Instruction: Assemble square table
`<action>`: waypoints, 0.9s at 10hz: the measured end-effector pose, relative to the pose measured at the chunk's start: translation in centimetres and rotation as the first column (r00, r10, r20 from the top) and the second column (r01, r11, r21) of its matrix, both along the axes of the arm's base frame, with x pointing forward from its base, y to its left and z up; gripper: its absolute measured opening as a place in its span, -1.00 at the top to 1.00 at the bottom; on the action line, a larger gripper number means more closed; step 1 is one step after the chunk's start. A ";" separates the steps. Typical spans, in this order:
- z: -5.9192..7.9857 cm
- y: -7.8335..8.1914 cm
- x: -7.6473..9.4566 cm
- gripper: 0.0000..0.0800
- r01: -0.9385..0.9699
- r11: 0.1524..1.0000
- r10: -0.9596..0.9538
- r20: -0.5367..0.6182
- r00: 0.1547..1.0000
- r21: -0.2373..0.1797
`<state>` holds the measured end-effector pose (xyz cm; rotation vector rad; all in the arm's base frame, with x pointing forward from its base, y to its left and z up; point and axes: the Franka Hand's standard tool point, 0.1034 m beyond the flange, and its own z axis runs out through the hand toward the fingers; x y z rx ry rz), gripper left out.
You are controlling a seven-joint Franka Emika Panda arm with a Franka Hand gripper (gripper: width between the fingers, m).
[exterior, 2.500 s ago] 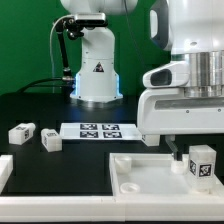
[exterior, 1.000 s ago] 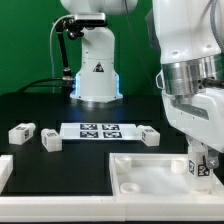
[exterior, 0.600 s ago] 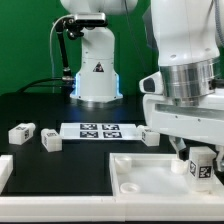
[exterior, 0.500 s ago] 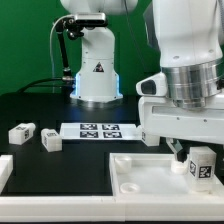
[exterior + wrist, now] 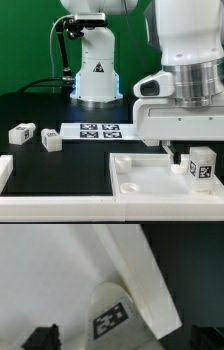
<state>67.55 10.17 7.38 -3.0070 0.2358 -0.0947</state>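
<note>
The fingers [image 5: 42,336] stand spread, clear of the upright leg [image 5: 201,165], which seems seated in a corner of the slab [image 5: 150,178].

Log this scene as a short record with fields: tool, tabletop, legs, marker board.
tool: the tool is open, with a finger on each side of the upright leg and a gap to it in the wrist view
tabletop: white plastic square slab, recessed side up
standing leg: short white tagged leg, upright in the slab's corner on the exterior view's right
loose legs: two white tagged legs lying on the exterior view's left, apart from the slab
marker board: flat white marker board, behind the slab
</note>
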 end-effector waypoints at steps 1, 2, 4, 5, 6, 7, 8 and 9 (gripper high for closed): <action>0.0 0.2 0.1 -0.62 -0.108 0.994 0.108 0.011 0.994 -0.021; 0.0 0.7 0.0 -0.62 -0.111 0.994 0.111 0.012 0.994 -0.018; -0.1 0.5 0.0 -0.30 -0.087 0.996 0.087 0.009 0.996 -0.017; -0.1 0.5 0.0 0.04 -0.079 0.997 0.079 0.008 0.997 -0.016; -0.1 0.4 0.0 0.27 0.034 0.999 -0.034 -0.004 0.999 -0.008; -0.2 0.4 0.0 0.27 0.082 0.997 -0.082 -0.010 0.997 -0.005; -0.1 0.3 0.0 0.27 0.204 0.979 -0.204 -0.024 0.979 0.005; -0.1 0.2 0.1 0.27 0.366 0.930 -0.365 -0.045 0.930 0.017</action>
